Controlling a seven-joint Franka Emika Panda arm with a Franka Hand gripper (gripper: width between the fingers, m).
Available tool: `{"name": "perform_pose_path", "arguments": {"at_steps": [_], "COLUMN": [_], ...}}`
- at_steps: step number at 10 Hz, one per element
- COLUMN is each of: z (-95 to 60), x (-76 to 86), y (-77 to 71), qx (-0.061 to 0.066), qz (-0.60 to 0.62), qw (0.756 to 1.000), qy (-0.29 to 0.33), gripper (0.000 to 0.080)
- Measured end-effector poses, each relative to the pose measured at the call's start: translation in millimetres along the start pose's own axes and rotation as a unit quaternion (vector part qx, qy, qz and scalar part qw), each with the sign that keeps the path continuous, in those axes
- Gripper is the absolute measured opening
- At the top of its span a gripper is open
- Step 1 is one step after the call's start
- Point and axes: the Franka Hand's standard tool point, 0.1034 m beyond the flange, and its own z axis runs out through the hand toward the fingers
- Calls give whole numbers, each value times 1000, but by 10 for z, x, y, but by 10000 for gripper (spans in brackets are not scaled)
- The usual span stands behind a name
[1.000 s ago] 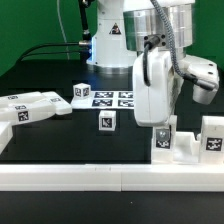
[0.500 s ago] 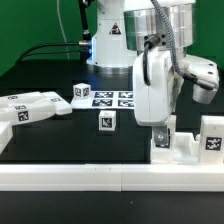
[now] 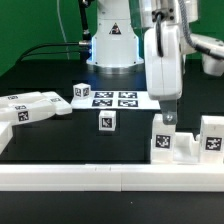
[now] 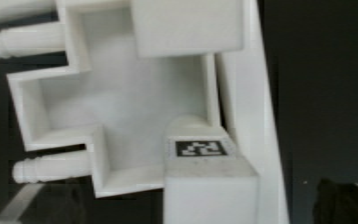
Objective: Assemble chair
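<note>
A white chair piece [image 3: 163,143] with a tag stands at the front of the exterior view's right, against the border rail. My gripper [image 3: 168,119] hangs just above it, its jaws pointing down. In the wrist view the same piece [image 4: 140,100] fills the frame, with round pegs on one side and a tag [image 4: 202,147]. My gripper [image 4: 185,208] is open there: the dark fingers [image 4: 43,200] stand wide on either side of the piece's narrow bar, with gaps showing. A second tagged white piece [image 3: 212,136] stands further to the exterior view's right.
The long white rail [image 3: 100,178] runs along the front. The marker board [image 3: 112,99] lies mid-table. A tagged cube [image 3: 106,121] and another [image 3: 82,91] sit near it. Flat chair slabs [image 3: 30,106] lie at the exterior view's left.
The gripper has risen but still hangs over the chair piece. The piece stays by the rail.
</note>
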Motion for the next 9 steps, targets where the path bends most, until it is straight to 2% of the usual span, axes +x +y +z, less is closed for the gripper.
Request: {"name": "perform_pose_path", "arguments": {"at_steps": [4,6,9], "z": [16,-16,-47], "x": [2,-50,-43], "y": [7,24,213], "qx": [-1,1,-1], "qz": [-6,-59,-204], "qw": [1000,998,979], "qy": [1,-1,-1], "gripper": [649,649,649]}}
